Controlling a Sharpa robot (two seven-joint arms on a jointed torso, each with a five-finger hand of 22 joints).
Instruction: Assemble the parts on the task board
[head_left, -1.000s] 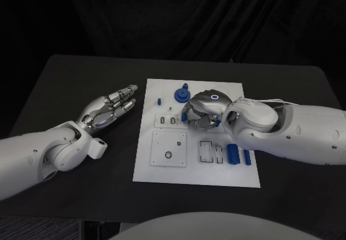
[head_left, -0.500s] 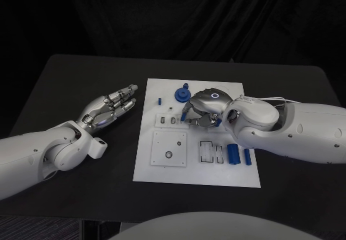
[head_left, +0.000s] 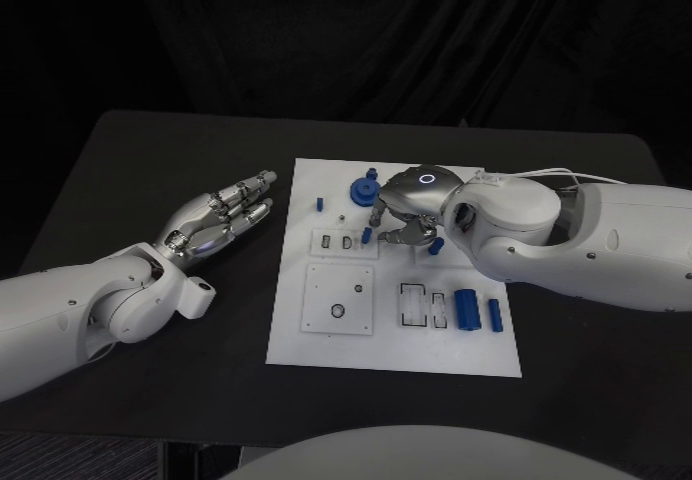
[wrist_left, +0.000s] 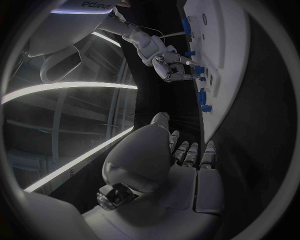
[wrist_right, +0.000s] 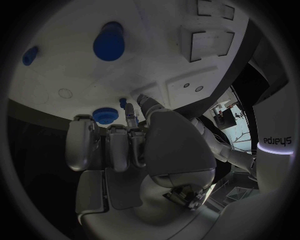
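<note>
The white task board (head_left: 329, 345) lies in the middle of the black table. My right hand (head_left: 404, 213) hovers over its far middle with the fingers curled down. A small blue part (head_left: 368, 235) stands at its fingertips (wrist_right: 129, 116); whether they pinch it I cannot tell. In the right wrist view a blue knob (wrist_right: 105, 115) sits beside those fingertips. A round blue part (head_left: 359, 190) and a small peg (head_left: 372, 172) lie just beyond the hand. A blue cylinder (head_left: 466, 307) and a blue bar (head_left: 495, 315) lie at the board's near right. My left hand (head_left: 216, 220) hovers open over the table, left of the board.
A raised square plate (head_left: 339, 298) with a hole and two slotted blocks (head_left: 421, 303) stand on the board's near half. Another small blue peg (head_left: 319, 203) stands by the board's left edge. Bare black table (head_left: 173, 150) surrounds the board.
My right wrist and forearm have swung toward the board's far edge while the fingertips stayed over the same spot. The left hand has not moved.
</note>
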